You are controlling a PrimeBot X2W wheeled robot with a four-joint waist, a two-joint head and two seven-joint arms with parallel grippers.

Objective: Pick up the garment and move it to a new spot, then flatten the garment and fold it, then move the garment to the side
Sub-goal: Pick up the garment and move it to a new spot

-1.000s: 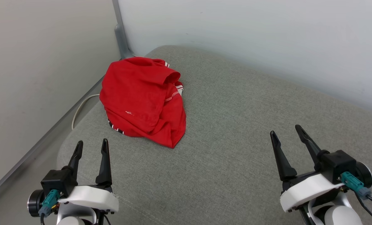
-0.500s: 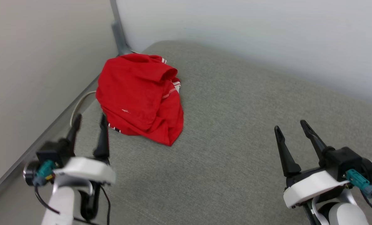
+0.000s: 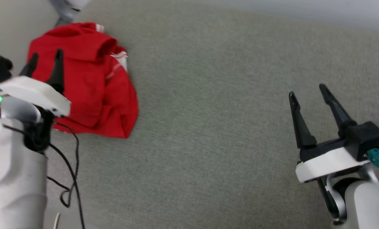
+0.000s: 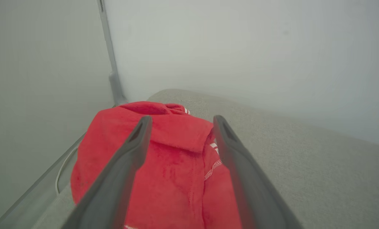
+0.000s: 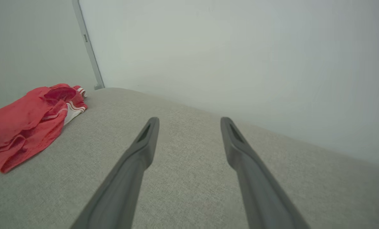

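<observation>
Judging by position, the pickup step is in hand. The left gripper (image 3: 47, 53), fingers spread and empty, hovers over the crumpled garment (image 3: 94, 92) at the far left of the grey cushion (image 3: 208, 133). The right gripper (image 3: 307, 90) hangs open, well apart. The next move probably calls for descending and closing on a raised fold.

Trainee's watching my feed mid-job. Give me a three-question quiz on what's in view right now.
1. True or false: the left pincer is shut on the shirt.
2. How does the shirt lie? A) spread flat in the middle; B) crumpled in a heap near the far left corner of the gray cushion; C) folded neatly at the near edge.
3. Fill in: the pincer nearer the shirt is the ____ one.

Key:
1. False. It is open over the shirt. The right pincer is open too.
2. B.
3. Left.
</observation>
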